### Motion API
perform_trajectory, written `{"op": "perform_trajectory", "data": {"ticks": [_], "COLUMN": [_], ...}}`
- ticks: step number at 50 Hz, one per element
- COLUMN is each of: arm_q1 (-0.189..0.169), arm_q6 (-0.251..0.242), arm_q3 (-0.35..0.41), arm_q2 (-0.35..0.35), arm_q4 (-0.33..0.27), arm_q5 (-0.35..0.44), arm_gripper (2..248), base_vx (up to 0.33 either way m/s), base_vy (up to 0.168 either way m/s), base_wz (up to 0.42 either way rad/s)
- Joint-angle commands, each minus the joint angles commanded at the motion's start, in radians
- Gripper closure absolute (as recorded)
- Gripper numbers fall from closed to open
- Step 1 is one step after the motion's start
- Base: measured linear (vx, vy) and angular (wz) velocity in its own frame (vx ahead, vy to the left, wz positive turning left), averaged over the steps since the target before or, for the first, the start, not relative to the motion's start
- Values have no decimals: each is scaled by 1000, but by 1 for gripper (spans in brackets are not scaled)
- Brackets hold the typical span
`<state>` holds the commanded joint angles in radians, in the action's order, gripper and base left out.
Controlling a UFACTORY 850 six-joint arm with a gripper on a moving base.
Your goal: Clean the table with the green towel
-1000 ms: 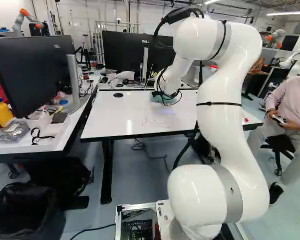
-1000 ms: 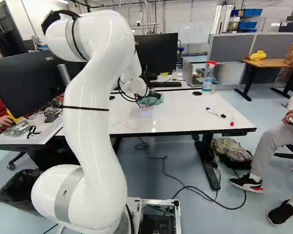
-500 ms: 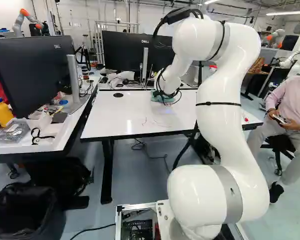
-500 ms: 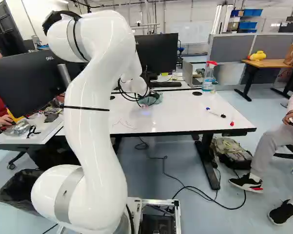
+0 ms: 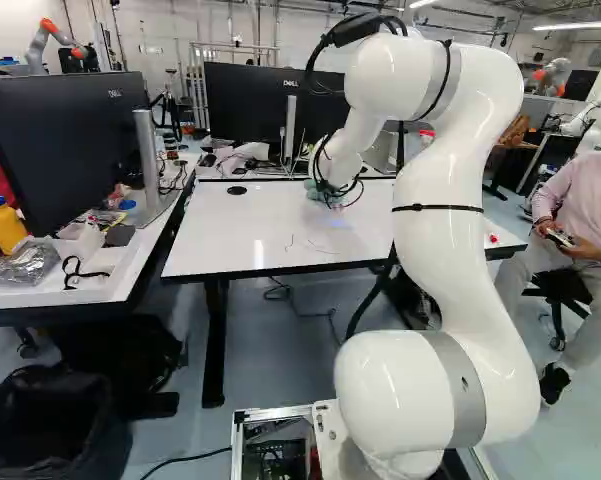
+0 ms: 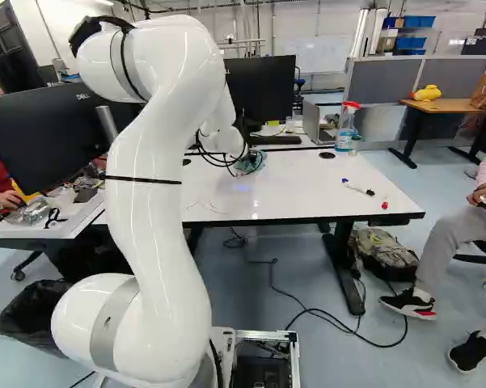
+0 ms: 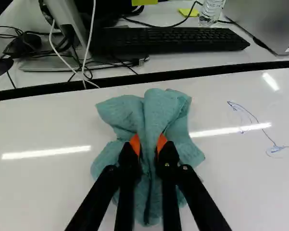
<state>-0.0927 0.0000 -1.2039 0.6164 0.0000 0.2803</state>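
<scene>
The green towel (image 7: 170, 108) is gripped by the gripper (image 7: 148, 144): its folds are caught between the two narrowed orange pads, and the loose cloth is spread around them on the far part of the white table (image 5: 220, 235). The step in hand is judged to be wiping. For that, the cloth is best kept flat and pressed lightly, so that the marks are met by towel and the tabletop is not scraped by the fingertips. Short, overlapping strokes are called for, with the bunched folds led and the loose corners allowed to trail. If the cloth is pushed too hard, it may be rucked up or dragged out of the pads.

Right of the towel, a blue scribble (image 7: 280, 148) is left on the glossy surface; thin red lines (image 5: 291, 241) are seen toward the near edge, left of the middle. Much wiping is therefore judged to remain. At the right, a blue-capped marker (image 6: 353, 187) and a red cap (image 6: 385, 205) should be steered around, or they may be swept off.

Beyond the far edge, a keyboard (image 7: 170, 39) and a laptop (image 7: 267, 19) are set on another desk, so far strokes are best stopped short of the gap. A spray bottle (image 6: 346, 128) is placed at the far right. A cluttered desk (image 5: 90, 285) is set to the left, with a black bin (image 5: 55, 425) nearer on the floor.
</scene>
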Motion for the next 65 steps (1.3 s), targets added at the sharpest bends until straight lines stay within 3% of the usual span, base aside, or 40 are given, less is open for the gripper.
{"op": "perform_trajectory", "data": {"ticks": [13,51,65], "arm_q1": [-13,-109,-144], "arm_q6": [0,0,0], "arm_q3": [6,-6,-23], "arm_q2": [-23,-86,-72], "arm_q4": [0,0,0], "arm_q5": [0,0,0], "arm_gripper": [195,195,195], "base_vx": [0,0,0], "base_vy": [0,0,0], "base_wz": [0,0,0]}}
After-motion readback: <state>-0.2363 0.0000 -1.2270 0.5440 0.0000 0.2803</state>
